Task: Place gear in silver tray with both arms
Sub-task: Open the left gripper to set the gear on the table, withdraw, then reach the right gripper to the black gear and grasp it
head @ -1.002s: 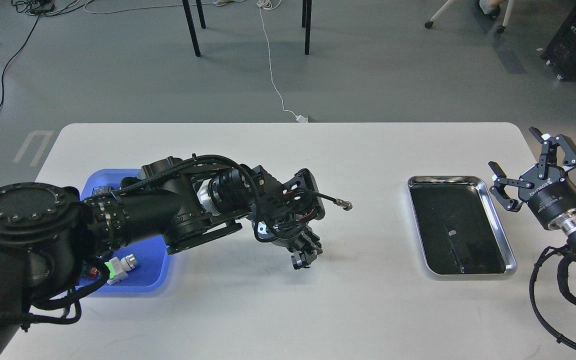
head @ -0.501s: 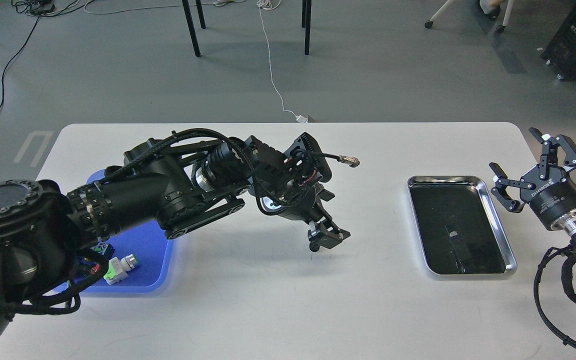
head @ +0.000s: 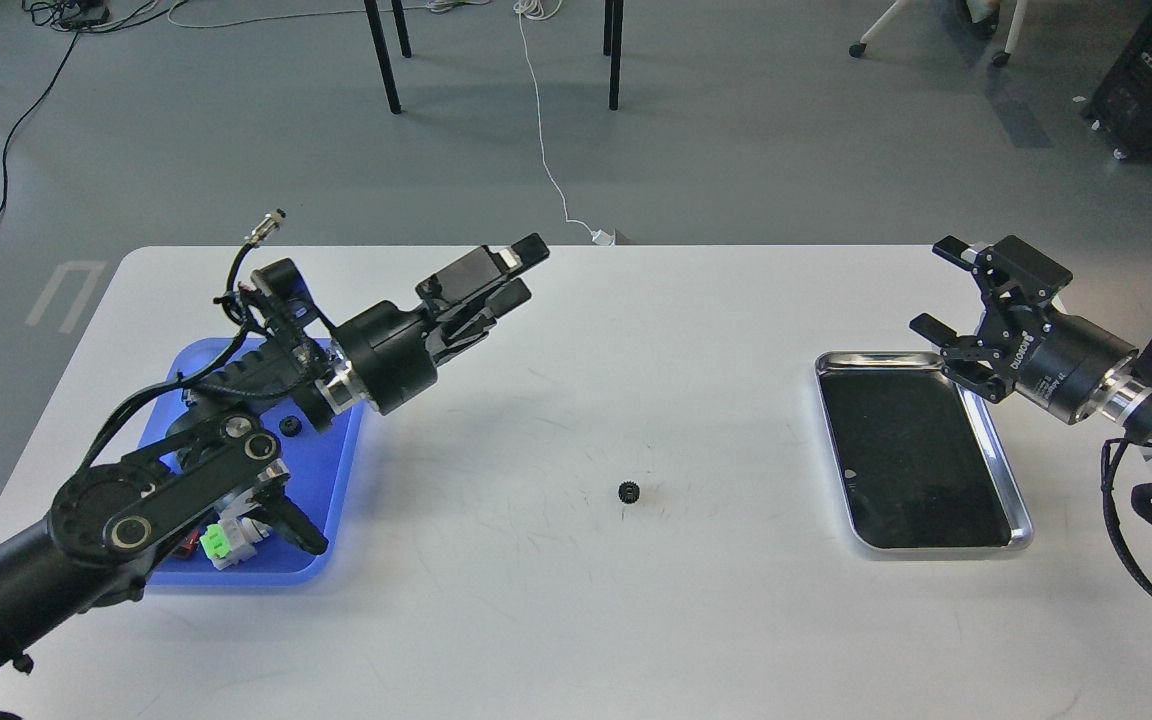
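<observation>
My right gripper (head: 956, 300) has its fingers spread empty, my left gripper (head: 506, 270) fingers spread empty too; the tiny gear (head: 627, 491), mid-bench left of the silver tray (head: 998, 445), could skid away under a misaligned pinch.

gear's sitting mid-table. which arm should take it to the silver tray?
Right, probably. The gear lies between both arms, but the right gripper is open and beside the silver tray; the left gripper is raised near the blue tray.
</observation>
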You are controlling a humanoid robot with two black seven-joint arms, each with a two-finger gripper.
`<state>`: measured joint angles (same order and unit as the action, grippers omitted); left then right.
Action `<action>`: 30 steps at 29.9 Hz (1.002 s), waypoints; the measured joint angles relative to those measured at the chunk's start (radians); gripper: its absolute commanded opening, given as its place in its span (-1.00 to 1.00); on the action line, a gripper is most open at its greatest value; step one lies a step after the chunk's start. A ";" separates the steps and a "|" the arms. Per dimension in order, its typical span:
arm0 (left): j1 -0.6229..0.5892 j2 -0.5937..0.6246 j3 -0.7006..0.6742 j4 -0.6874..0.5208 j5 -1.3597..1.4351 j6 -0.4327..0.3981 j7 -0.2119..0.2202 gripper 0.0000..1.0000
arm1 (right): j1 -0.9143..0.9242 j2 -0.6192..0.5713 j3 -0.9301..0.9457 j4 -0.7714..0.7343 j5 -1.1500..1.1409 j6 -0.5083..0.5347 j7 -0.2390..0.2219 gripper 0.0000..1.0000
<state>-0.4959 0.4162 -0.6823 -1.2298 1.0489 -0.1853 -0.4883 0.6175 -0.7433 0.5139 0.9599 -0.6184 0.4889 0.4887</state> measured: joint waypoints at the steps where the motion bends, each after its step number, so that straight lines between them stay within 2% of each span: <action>1: 0.046 0.000 -0.050 -0.012 -0.003 -0.002 0.000 0.96 | 0.024 0.000 -0.018 0.006 -0.052 0.000 0.000 0.98; 6: 0.207 -0.002 -0.212 -0.033 -0.051 -0.014 0.000 0.96 | 0.214 0.005 -0.204 0.021 -0.271 0.000 0.000 0.98; 13: 0.312 -0.005 -0.401 -0.025 -0.293 -0.101 0.007 0.96 | 0.495 0.083 -0.518 0.060 -0.392 0.000 0.000 0.98; 18: 0.349 -0.001 -0.436 -0.021 -0.367 -0.126 0.032 0.96 | 0.635 0.183 -0.659 0.090 -0.546 0.000 0.000 0.98; 27: 0.370 -0.004 -0.453 -0.025 -0.370 -0.128 0.034 0.96 | 0.794 0.371 -0.822 0.076 -0.771 0.000 0.000 0.98; 30: 0.370 -0.006 -0.456 -0.026 -0.370 -0.129 0.034 0.96 | 0.804 0.446 -0.865 0.037 -0.847 -0.035 0.000 0.97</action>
<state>-0.1259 0.4102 -1.1386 -1.2562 0.6794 -0.3145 -0.4540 1.4218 -0.2975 -0.3506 0.9969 -1.4653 0.4543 0.4888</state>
